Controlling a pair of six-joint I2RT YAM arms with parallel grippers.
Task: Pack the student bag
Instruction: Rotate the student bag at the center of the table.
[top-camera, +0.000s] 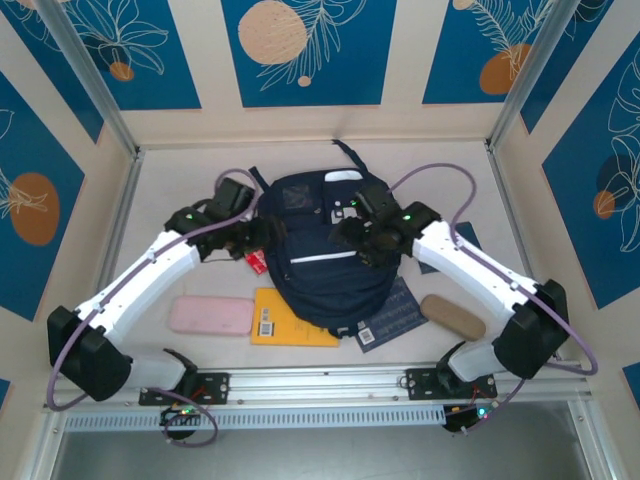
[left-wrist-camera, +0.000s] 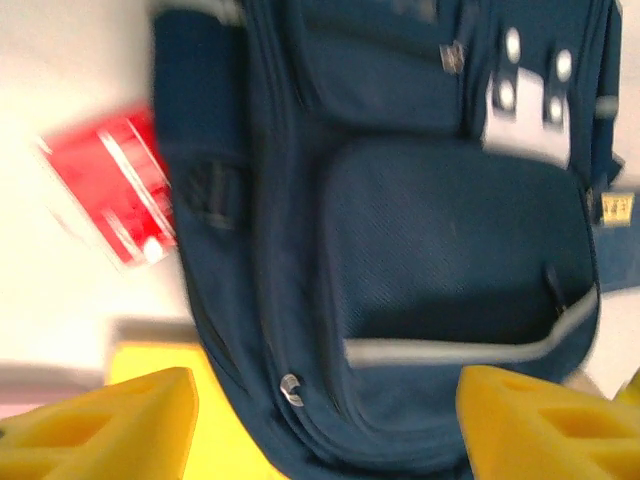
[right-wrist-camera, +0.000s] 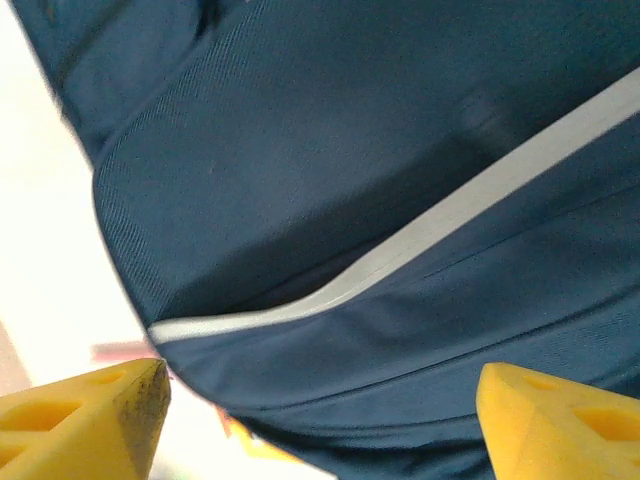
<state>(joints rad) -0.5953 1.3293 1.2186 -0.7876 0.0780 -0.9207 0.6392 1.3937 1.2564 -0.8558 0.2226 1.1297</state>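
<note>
The student bag (top-camera: 322, 268), a large dark navy fabric backpack with thin white stripes, lies flat mid-table. The left gripper (top-camera: 258, 238) at its left edge and the right gripper (top-camera: 352, 236) over its front both gape wide, holding nothing. A flat yellow book (top-camera: 282, 322) and a pink oblong case (top-camera: 211, 316) lie near-left.

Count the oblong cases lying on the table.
2. A pink case lies left of the yellow book; a tan case lies right of the navy booklet. The student bag may hide others.
</note>
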